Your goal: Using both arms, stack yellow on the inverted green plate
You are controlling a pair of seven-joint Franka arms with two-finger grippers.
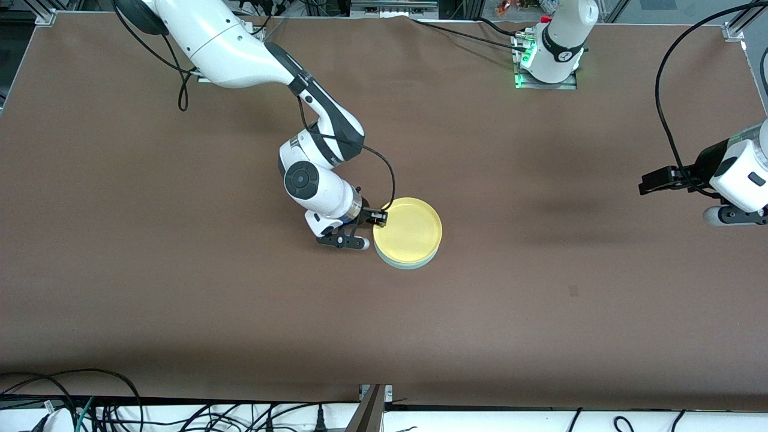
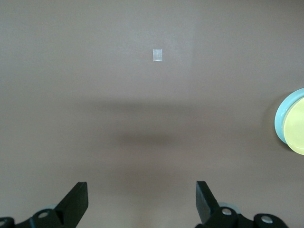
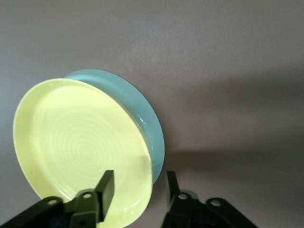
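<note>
Yellow plate point(image 1: 408, 230) sits on green plate point(image 3: 137, 111); right gripper point(image 1: 377, 223) straddles their rim, slightly parted. Left gripper point(image 2: 142, 202) waits wide over bare table point(image 1: 540, 288).

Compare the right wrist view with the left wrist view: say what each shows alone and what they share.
Only the right wrist view shows the right end effector, open, its fingers straddling the stacked plates' rim.

Only the left wrist view shows the left end effector, open over bare table, and a small pale tape square on the table.

Both show the yellow plate lying on the green plate, and the brown tabletop.
</note>
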